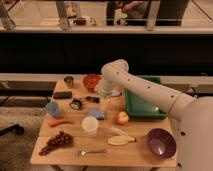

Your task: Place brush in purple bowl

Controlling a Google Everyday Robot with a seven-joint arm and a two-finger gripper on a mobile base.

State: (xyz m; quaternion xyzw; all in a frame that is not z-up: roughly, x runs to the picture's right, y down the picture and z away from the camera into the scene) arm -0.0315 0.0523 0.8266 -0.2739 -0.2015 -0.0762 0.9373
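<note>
- Sitting nearest, at the table's five o'clock corner, the purple bowl looks empty.
- Farther in, around ten o'clock of the table's middle, the brush lies flat on the wood, head toward nine o'clock, handle toward three.
- Just at the brush's three o'clock, the gripper hangs beneath the white arm, jaws spread wide, gripping nothing.
- Judged step: reaching for the brush; next calls for shifting toward nine o'clock, lowering, and pinching the handle.

White arm reaching from the table's right edge toward its far middle, wrist bent downward, gripper pointing down well above the tabletop, jaws apart, holding nothing.
</note>
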